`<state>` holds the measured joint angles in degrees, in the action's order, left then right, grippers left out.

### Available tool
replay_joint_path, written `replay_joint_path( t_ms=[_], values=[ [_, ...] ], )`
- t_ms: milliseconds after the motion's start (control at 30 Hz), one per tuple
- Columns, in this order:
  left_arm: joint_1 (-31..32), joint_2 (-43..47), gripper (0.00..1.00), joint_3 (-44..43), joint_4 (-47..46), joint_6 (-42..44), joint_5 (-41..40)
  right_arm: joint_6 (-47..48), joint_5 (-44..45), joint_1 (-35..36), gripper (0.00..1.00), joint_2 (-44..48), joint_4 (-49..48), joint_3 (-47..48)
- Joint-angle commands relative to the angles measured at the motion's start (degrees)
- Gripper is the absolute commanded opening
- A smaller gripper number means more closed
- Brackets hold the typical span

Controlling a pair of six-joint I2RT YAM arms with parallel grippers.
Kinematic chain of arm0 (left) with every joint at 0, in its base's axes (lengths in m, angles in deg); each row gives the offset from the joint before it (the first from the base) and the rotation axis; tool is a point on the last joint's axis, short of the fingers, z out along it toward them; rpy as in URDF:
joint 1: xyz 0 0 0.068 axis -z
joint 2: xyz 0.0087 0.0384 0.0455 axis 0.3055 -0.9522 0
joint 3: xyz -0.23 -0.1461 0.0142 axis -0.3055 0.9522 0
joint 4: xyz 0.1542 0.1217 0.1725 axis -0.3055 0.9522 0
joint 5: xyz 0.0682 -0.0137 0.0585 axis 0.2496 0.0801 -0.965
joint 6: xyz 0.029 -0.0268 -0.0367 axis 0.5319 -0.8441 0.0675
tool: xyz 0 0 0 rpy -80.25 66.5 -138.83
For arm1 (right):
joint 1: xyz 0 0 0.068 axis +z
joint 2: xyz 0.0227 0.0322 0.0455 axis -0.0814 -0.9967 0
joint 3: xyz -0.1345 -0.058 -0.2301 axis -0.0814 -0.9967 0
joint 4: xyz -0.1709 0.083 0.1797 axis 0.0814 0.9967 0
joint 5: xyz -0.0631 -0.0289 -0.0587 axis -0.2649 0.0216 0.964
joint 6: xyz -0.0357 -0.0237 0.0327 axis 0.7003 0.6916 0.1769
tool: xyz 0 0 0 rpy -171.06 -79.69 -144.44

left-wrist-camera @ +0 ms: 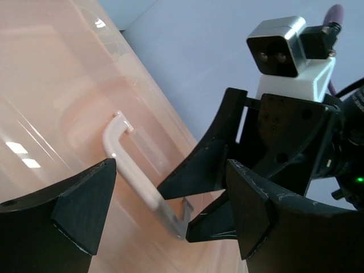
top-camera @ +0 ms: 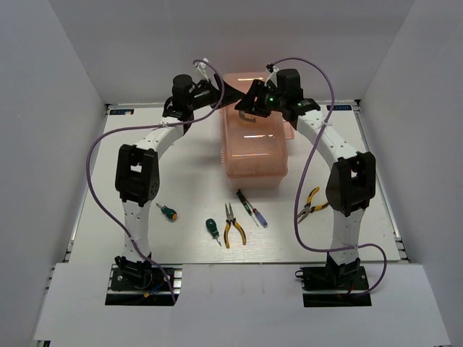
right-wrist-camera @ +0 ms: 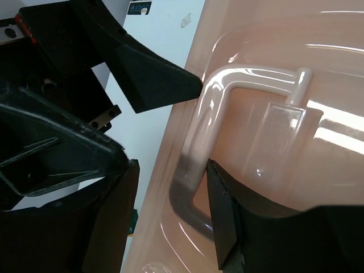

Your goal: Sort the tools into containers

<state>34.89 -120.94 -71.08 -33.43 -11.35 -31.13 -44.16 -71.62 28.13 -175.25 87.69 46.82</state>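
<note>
The white worktop (top-camera: 376,217) carries a closed, translucent salmon-pink plastic toolbox (top-camera: 253,155) at its far middle, and the black-and-white left arm (top-camera: 137,173) and right arm (top-camera: 351,181) both bend inward to meet over the box's far end. Only the overhead view shows all the tools, all on the bare worktop near of the box. From left to right they are a stubby orange-green-handled screwdriver (top-camera: 168,211), a stubby green-handled screwdriver (top-camera: 212,230), yellow-handled pliers (top-camera: 233,225), a slim dark-green-handled screwdriver, a slim purple-handled screwdriver (top-camera: 252,208), and a second pair of yellow-handled pliers (top-camera: 311,202) well to the right, beside the right arm. The wrist views best show the grasp at the box's pale lid handle (left-wrist-camera: 136,182). In the left wrist view the left jaws are spread wide, the handle's bar lies in the gap between them, touching neither, and the right jaws straddle its lower right corner. In the right wrist view the right jaws are also spread, with the bar running between them, close against one side and clear of the other.
</note>
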Motion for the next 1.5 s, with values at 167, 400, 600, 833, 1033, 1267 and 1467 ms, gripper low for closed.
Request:
replay_joint_path(
  t_ms=[167,400,600,833,1033,1267,1467],
  values=[
    [1.00,-2.18,0.86,-6.93,8.17,-0.14,-0.88,-1.88,-7.58,-0.96,0.56,2.43,-3.70,-1.77],
    [1.53,-3.24,0.86,-8.07,10.98,-0.67,-0.88,5.67,-7.15,-3.33,0.73,8.48,-3.96,-6.16],
    [2.06,-3.85,0.85,-10.44,17.04,1.26,-1.40,18.05,1.69,-7.99,0.74,19.12,-2.03,-14.77],
    [3.81,-6.14,0.78,-21.75,35.39,9.08,-5.96,23.35,16.86,-13.88,0.71,19.06,5.78,-17.51],
    [6.27,-6.23,0.63,-25.04,47.71,15.15,-12.73,18.78,6.52,-19.59,0.71,12.90,7.99,-18.03],
    [8.39,-4.47,0.37,-25.04,54.31,18.84,-20.65,17.63,-0.28,-21.35,0.71,4.73,6.58,-12.52],
    [9.44,-4.46,0.01,-26.26,54.31,18.32,-21.97,14.38,-6.00,-21.01,0.71,-3.18,3.86,-8.02]
  ],
)
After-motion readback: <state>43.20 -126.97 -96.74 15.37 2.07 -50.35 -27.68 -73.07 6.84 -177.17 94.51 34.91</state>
